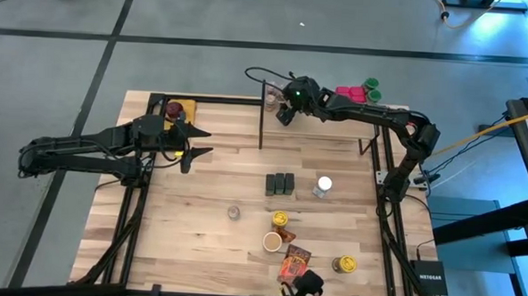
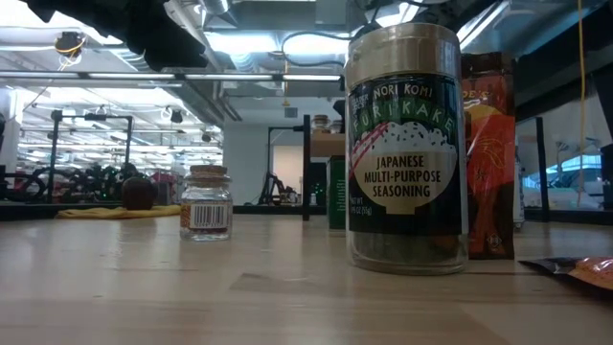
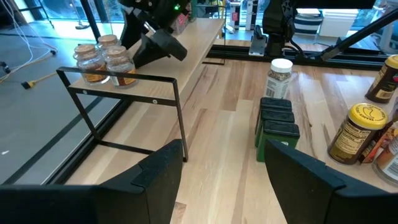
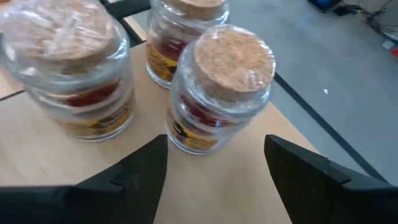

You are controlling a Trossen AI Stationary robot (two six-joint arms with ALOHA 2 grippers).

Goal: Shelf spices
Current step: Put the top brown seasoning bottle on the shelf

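Three cork-topped glass spice jars stand at the left end of the pale shelf board. My right gripper reaches in from the right and is open at the nearest of them. The other two jars stand beside and behind it. Red boxes and green-lidded jars sit at the shelf's right end. My left gripper hangs open over the table's left part with nothing between its fingers. My right gripper points at the jar's lower glass body with its two fingertips apart. The fingers slant down at it from the table's far right. The jar stands upright with its base at the shelf board.
On the tabletop stand three dark tins, a white-lidded jar, a small jar, a yellow-lidded jar, a tan-lidded jar, a packet and a furikake jar. A dark red round thing lies far left.
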